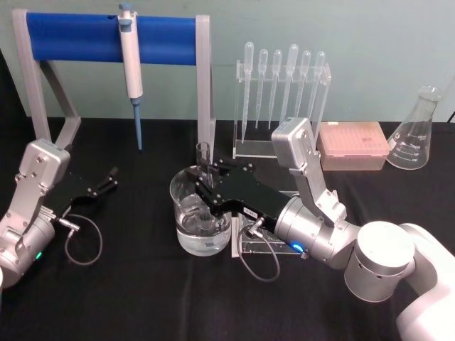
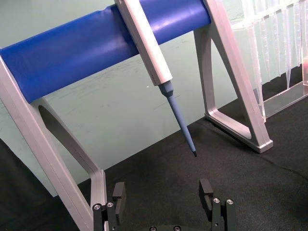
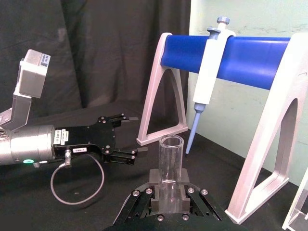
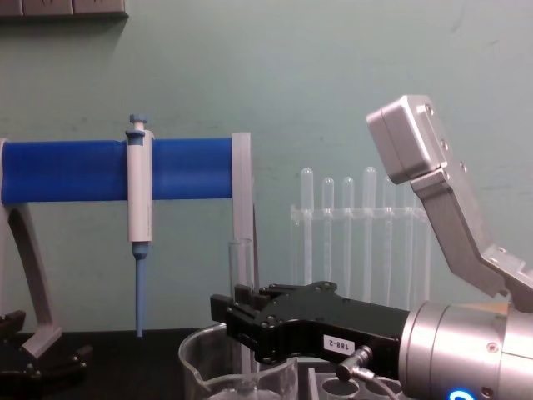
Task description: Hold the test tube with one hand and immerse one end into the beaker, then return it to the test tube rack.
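The test tube (image 1: pixel 203 153) stands upright with my right gripper (image 1: pixel 207 179) shut on its middle. Its flared rim sticks up above the fingers, and its lower end reaches down inside the beaker (image 1: pixel 186 213), which holds clear liquid. Whether the tip touches the liquid is hidden by the gripper. In the right wrist view the tube (image 3: pixel 170 161) rises from between the right gripper's (image 3: pixel 169 193) closed fingers. The chest view shows the tube (image 4: pixel 240 271) over the beaker (image 4: pixel 204 367), held by the right gripper (image 4: pixel 236 310). My left gripper (image 1: pixel 108 180) rests open and empty at the left, also seen as the left gripper (image 2: pixel 162 192).
A white-and-blue pipettor (image 1: pixel 131 67) hangs on the blue-barred stand (image 1: pixel 78 37) behind the beaker. A rack of thin pipettes (image 1: pixel 283 92), a pink tip box (image 1: pixel 353 145) and a conical flask (image 1: pixel 416 131) line the back right. A clear rack (image 1: pixel 259 245) lies under my right wrist.
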`<state>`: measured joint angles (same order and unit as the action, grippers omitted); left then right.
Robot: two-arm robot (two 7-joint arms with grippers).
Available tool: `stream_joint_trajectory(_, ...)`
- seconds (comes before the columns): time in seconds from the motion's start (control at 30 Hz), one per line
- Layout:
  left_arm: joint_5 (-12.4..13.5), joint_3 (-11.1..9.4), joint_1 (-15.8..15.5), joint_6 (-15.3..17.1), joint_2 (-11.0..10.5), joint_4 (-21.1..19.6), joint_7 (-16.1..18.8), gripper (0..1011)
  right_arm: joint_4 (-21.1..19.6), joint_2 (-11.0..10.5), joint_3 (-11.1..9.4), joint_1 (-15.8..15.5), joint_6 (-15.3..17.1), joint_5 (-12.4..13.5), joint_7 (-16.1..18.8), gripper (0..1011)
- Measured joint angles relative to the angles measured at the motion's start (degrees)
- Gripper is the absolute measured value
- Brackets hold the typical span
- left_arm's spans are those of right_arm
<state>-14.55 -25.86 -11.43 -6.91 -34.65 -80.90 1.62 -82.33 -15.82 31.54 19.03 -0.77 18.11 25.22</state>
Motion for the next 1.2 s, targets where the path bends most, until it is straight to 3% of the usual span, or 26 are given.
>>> stream_joint_trajectory(1.2, 0.0, 0.0, 0.0, 0.0, 0.0, 0.0, 0.0, 1000, 0.0, 0.0, 0.0, 0.0, 0.0, 0.0, 0.0, 225)
